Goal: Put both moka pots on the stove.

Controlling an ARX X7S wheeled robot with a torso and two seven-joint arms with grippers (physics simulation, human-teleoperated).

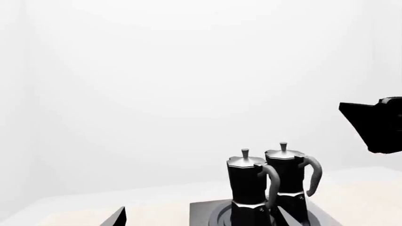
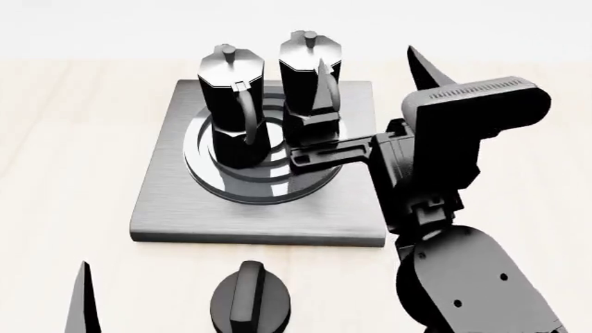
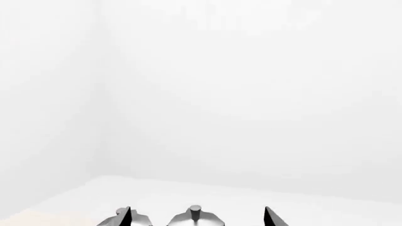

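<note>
Both moka pots stand upright, side by side, on the ring burner of the stove (image 2: 166, 208): the left pot (image 2: 231, 104) and the right pot (image 2: 310, 76). My right gripper (image 2: 370, 73) is open, its fingers above and to the right of the right pot's lid and touching nothing. In the right wrist view that pot's knob (image 3: 195, 211) shows beyond the gap between the fingertips. My left gripper (image 1: 204, 220) is open and empty, well short of the stove (image 1: 204, 212), facing both pots (image 1: 248, 181). In the head view only one left fingertip (image 2: 83, 298) shows, at the near left.
A short round black knob (image 2: 251, 302) with a ridge sits on the light wooden table (image 2: 65, 139), just in front of the stove. My right arm (image 2: 462, 208) reaches over the stove's right side, and it shows in the left wrist view as a black block (image 1: 377, 125).
</note>
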